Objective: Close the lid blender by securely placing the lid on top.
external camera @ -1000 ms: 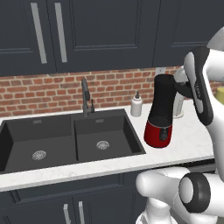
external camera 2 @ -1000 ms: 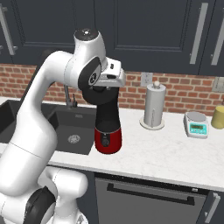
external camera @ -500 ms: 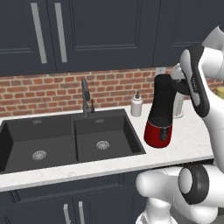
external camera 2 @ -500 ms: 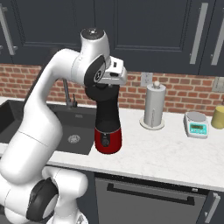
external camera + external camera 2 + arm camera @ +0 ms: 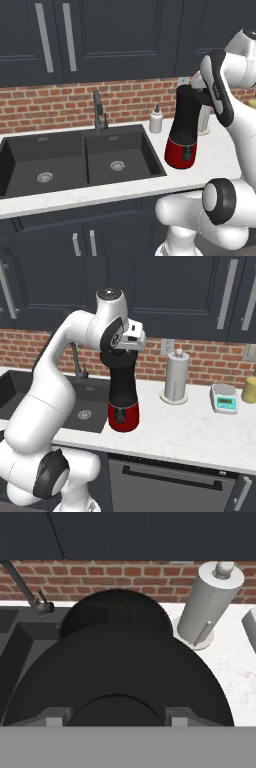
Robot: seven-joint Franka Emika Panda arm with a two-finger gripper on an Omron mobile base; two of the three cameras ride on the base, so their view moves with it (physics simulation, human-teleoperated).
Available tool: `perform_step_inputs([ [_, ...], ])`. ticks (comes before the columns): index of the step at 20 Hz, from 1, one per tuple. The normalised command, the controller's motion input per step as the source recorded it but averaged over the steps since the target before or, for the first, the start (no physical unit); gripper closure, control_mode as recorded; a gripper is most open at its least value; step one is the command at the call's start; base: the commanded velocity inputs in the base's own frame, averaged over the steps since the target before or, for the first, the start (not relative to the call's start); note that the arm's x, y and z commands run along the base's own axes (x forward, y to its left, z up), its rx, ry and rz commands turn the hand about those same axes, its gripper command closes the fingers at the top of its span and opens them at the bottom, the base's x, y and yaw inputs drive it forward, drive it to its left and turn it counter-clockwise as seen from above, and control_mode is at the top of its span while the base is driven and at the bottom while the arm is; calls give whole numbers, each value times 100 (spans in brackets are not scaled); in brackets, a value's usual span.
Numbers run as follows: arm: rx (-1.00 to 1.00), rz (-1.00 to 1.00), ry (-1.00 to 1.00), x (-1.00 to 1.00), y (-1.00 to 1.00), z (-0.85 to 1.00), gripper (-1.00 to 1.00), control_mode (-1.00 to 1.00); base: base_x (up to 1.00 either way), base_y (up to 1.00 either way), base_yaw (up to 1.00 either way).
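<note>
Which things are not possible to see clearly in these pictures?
- Blender jar top: covered by the gripper in both base views, so the lid's seating cannot be judged.
- Lid: in the hand view it hides most of the jar below.
- Scale display: too small to read.

Dark cabinets (image 5: 115, 35) hung above a red brick wall (image 5: 55, 102). A pale marbled bench (image 5: 200, 431) held a black double sink (image 5: 75, 160) with a dark tap (image 5: 97, 110).

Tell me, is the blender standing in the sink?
No, the blender stands on the white counter, to the right of the sink.
</note>
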Motion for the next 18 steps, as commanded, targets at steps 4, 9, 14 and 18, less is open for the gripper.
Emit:
perform_step_inputs([
  [4, 0, 0, 0, 20, 0, -6, 100, -100, 0, 0, 0],
  [9, 0, 0, 0, 22, 0, -7, 100, -100, 0, 0, 0],
  [14, 0, 0, 0, 24, 3, -13, 100, -100, 0, 0, 0],
  [18, 0, 0, 0, 25, 3, -15, 100, -100, 0, 0, 0],
])
